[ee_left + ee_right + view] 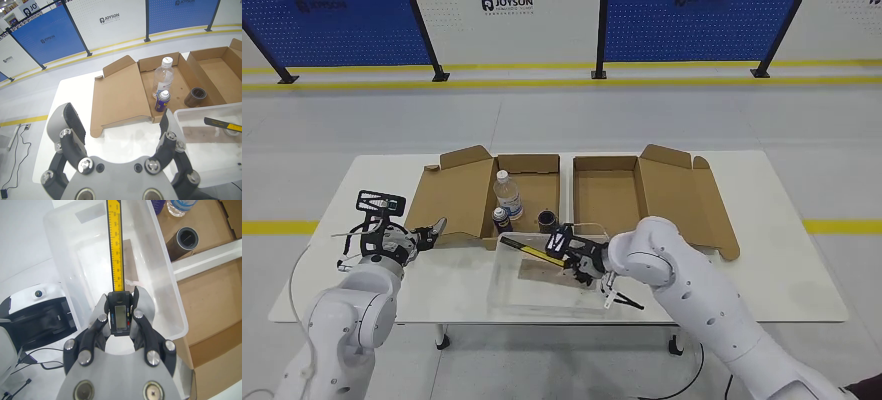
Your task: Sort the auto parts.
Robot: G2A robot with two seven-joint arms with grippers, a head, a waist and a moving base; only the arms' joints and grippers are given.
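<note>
Yellow-and-black caliper (117,256), brown boxes (607,195)

A yellow-scaled digital caliper (115,256) was clamped at its display head by the right end effector (119,294), beam stretched above the clear bin (167,262). A dark cylindrical bushing (184,242), an upright blue spray can (162,101) and a clear bottle (163,77) stood in one cardboard box (179,81).

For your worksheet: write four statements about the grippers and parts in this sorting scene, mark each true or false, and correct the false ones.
1. The right gripper is shut on the caliper. True.
2. The left gripper grips the spray can. False: it is open and empty; the can stands in the cardboard box.
3. The bottle lies on its side. False: it stands upright.
4. The dark cylinder shares the bottle's box. True.
</note>
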